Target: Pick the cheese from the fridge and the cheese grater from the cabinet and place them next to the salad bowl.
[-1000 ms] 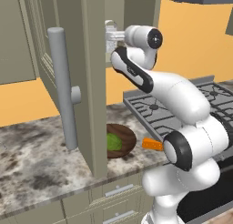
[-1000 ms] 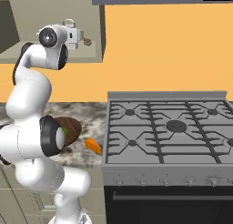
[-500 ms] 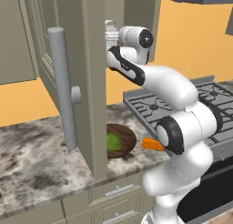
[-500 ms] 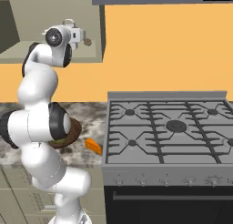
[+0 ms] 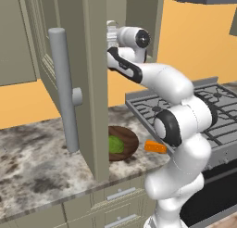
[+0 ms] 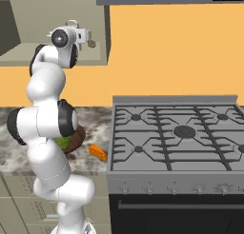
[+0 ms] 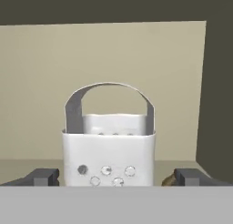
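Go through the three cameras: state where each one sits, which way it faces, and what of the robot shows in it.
Left base view: behind the arm's left, looking forward at the open cabinet, salad bowl and cheese; arm rising lower right.
Right base view: behind its right, facing the stove; arm at left.
Hand view: on the hand, looking into the cabinet at the cheese grater between open fingertips.
Both base views share bowl and cheese.

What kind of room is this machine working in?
Most likely a home kitchen, computer-rendered. A gas stove sits beside a marbled counter, wall cabinets hang above with one door swung open, and a salad bowl rests on the counter.
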